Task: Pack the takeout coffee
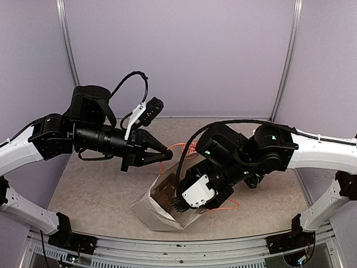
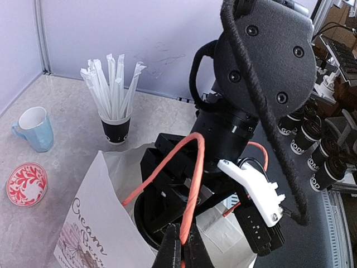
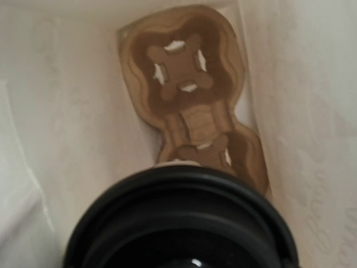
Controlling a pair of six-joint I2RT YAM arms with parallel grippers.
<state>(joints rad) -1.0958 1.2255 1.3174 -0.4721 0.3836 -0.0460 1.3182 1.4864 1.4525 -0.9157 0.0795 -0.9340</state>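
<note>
Orange handle (image 2: 194, 178) in shut left jaws

The round black plastic lid (image 3: 178, 223) is blurred and cropped at the bottom of the right wrist view, and its cup is hidden beneath it. The fingertips of the right gripper (image 1: 178, 204) are buried in the white paper bag (image 1: 146, 211). The left gripper (image 2: 182, 237), clamped on the orange cord handle (image 2: 195, 167), is cropped at its view's bottom.

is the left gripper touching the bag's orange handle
Touching. The left wrist view shows the left gripper shut on the orange handle, with the cord running down and pinched between its closed fingertips.
</note>
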